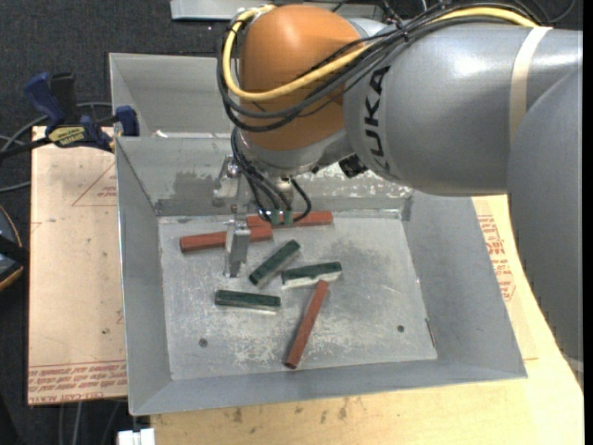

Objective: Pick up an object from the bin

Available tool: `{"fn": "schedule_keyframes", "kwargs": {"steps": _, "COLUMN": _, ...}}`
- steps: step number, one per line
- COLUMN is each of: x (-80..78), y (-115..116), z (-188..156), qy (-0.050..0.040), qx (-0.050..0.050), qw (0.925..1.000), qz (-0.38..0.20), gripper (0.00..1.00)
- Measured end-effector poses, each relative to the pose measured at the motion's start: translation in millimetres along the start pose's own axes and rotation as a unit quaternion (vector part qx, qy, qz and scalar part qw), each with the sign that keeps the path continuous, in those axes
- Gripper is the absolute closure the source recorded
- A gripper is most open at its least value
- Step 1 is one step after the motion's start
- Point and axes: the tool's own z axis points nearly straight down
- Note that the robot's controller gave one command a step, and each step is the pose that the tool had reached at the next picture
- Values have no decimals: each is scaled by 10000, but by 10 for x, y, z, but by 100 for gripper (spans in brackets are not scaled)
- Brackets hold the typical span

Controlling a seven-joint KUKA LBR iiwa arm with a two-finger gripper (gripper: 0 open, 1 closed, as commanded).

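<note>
The grey metal bin (139, 276) has sloping walls and a flat floor, and that floor is scuffed all over with pale scratches and whitish dust, thickest toward the front. Around the bin the room's floor (56, 26) is dark, with black cables (14, 142) trailing across it at the left.

The arm (463, 109) comes in from the right, its orange cover (296, 72) looped by yellow and black cable, and it hangs over the back half of the bin. The pincer (237, 260) points straight down at the left rear of the bin floor, right over the red stick (206, 242) that lies there nearly crosswise. Whether the pincer is open or closed I cannot tell, nor whether it touches the stick.

Five more sticks lie loose nearby:
- The back red stick (317, 218) lies by the rear wall.
- A slanted green stick (274, 261) lies just right of the pincer.
- A flat green stick (311, 272) lies beside that one.
- A front green stick (246, 298) lies below the pincer.
- A long red stick (307, 324) angles toward the front, well apart from the pincer.
</note>
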Motion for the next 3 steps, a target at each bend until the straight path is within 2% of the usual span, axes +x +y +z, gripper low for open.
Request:
{"fn": "schedule_keyframes", "kwargs": {"steps": 1, "x": -16, "y": -11, "z": -51, "qy": -39, "qx": -7, "qw": 10000, "qz": 16, "gripper": 0}}
{"fn": "schedule_keyframes", "kwargs": {"steps": 2, "x": 162, "y": -184, "z": 397, "qy": -70, "qx": -15, "qw": 9998, "qz": -182, "gripper": 0}}
{"fn": "schedule_keyframes", "kwargs": {"steps": 3, "x": 246, "y": -284, "z": 1004, "qy": -57, "qx": -4, "qw": 9979, "qz": -638, "gripper": 0}}
